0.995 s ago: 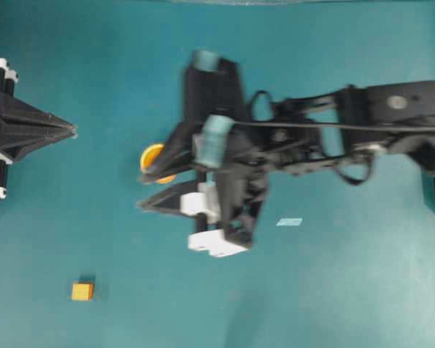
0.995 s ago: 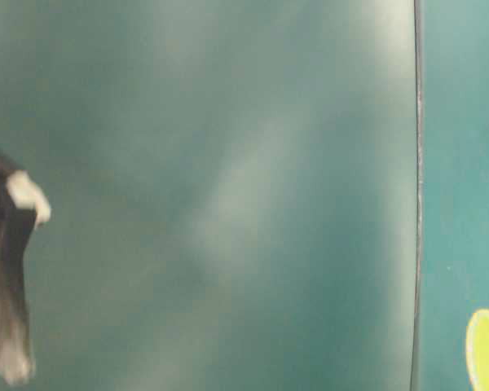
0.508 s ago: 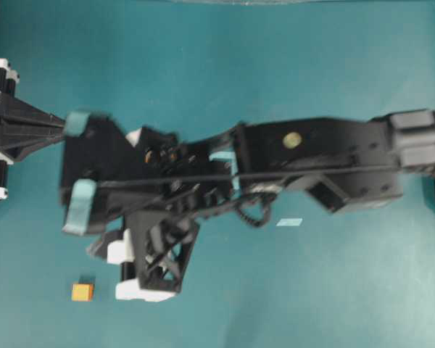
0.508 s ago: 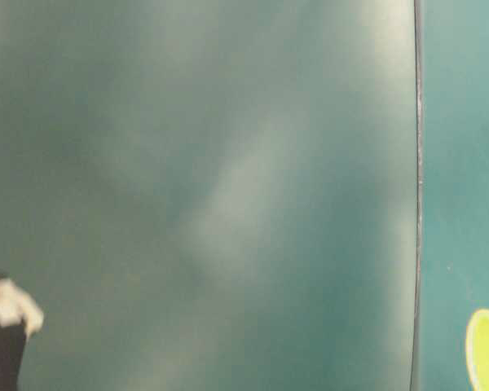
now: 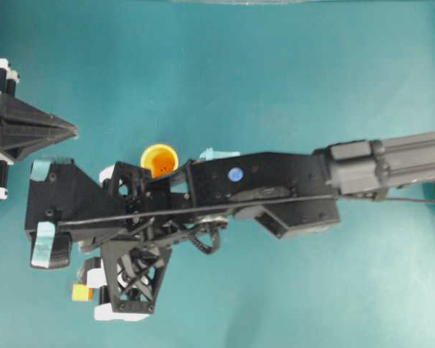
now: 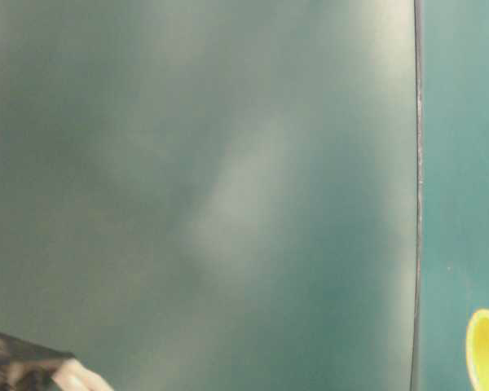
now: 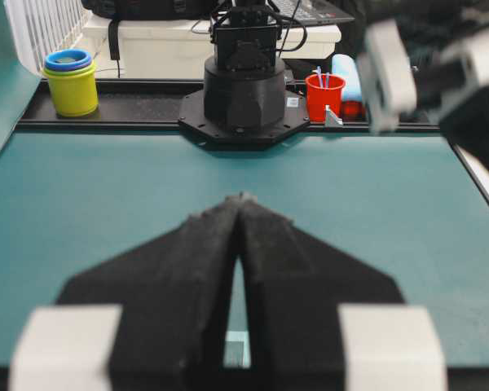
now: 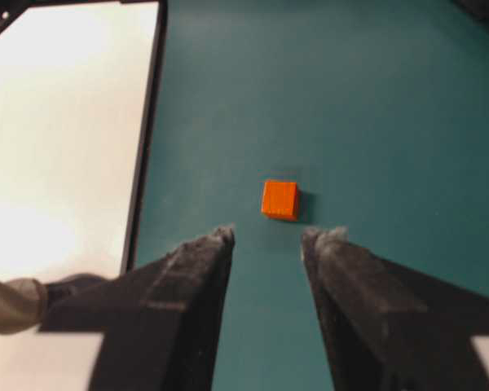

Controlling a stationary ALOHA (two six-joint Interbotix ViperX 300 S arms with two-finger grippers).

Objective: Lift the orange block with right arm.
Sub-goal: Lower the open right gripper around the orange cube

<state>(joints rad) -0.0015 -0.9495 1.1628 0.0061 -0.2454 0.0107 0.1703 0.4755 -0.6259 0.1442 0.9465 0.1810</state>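
Observation:
The orange block [image 5: 80,292] is a tiny cube on the teal table at the front left, barely covered by my right gripper [image 5: 101,290]. The right arm [image 5: 275,192] reaches across from the right, past the middle. In the right wrist view the block [image 8: 279,199] lies flat just beyond the fingertips [image 8: 222,238], and the right gripper [image 8: 270,236] is open and empty above the table. My left gripper [image 5: 71,131] is shut and empty at the left edge. It shows shut in the left wrist view [image 7: 240,199].
A round orange cup [image 5: 159,157] stands just behind the right arm's wrist; its rim shows in the table-level view [image 6: 485,350]. The table's black edge [image 8: 145,147] runs left of the block. A yellow cup stack [image 7: 71,81] and a red cup [image 7: 324,96] stand beyond the far table edge.
The right arm has swung left and toward the front edge; its open gripper now hangs over the orange block. The orange cup is uncovered. The left gripper has not moved.

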